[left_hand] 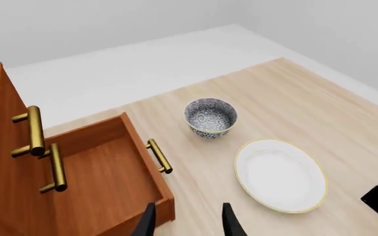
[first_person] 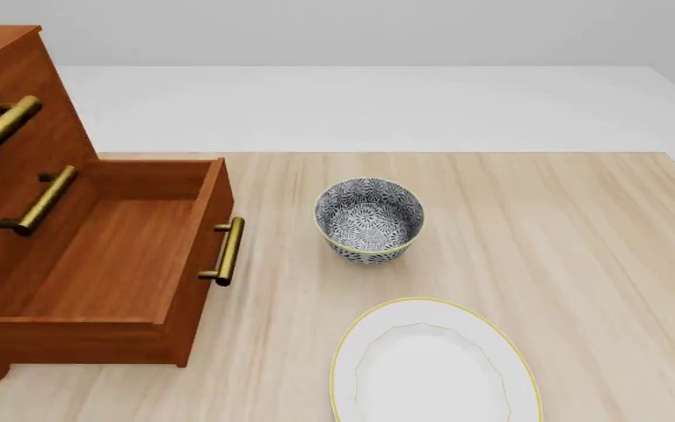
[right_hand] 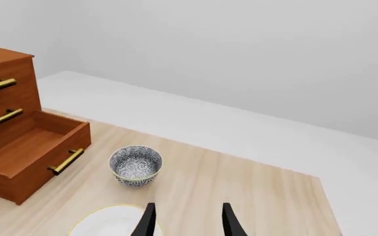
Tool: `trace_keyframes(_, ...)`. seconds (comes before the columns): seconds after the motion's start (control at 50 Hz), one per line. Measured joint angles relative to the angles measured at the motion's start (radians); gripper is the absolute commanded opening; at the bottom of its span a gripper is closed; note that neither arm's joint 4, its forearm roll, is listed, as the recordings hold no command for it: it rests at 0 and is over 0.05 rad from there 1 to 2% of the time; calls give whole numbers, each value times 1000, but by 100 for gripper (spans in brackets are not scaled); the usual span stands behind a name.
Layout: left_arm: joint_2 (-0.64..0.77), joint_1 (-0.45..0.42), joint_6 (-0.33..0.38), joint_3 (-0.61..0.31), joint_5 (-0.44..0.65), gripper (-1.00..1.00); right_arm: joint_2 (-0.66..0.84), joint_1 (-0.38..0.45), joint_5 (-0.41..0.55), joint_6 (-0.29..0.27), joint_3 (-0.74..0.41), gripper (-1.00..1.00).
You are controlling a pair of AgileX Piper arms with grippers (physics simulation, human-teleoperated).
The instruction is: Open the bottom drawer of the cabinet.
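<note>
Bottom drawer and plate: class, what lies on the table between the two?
Nothing. In the front view, only bare wooden table separates the bottom drawer from the plate; the bowl sits farther back.

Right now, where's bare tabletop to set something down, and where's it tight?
Free: the wide stretch of table right of the bowl and plate, out to the right edge. The pulled-out bottom drawer is empty inside too. Tight: the strip between its brass handle and the bowl, and the bowl-to-plate gap.
</note>
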Motion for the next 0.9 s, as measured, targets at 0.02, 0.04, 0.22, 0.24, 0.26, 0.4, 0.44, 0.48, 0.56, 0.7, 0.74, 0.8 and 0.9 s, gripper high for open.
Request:
trace_keyframes(0.02,-4,1,0,-7,10,100,0,0,10,-1,-9,100)
trace_keyframes(0.04,-8,1,1,-14,19,100,0,1,20,-1,-18,100)
trace_keyframes(0.22,-32,5,6,-76,93,100,0,6,101,-2,-90,100)
trace_keyframes(0.24,-34,5,6,-83,100,100,0,6,110,-2,-98,100)
trace_keyframes(0.26,-36,5,7,-89,108,100,0,7,118,-2,-105,100)
trace_keyframes(0.4,-49,10,8,-134,162,100,0,4,185,-4,-165,100)
trace_keyframes(0.44,-54,12,7,-145,178,100,0,3,199,-5,-178,100)
trace_keyframes(0.48,-59,14,7,-155,193,100,0,2,211,-5,-187,100)
trace_keyframes(0.56,-67,21,7,-177,223,100,0,3,228,-5,-200,100)
trace_keyframes(0.7,-76,29,6,-200,257,100,0,7,246,-1,-209,100)
trace_keyframes(0.74,-77,31,6,-202,264,100,0,8,249,1,-208,100)
trace_keyframes(0.8,-80,34,5,-204,271,100,0,9,252,5,-205,100)
trace_keyframes(0.9,-82,41,3,-206,279,100,0,9,257,12,-197,100)
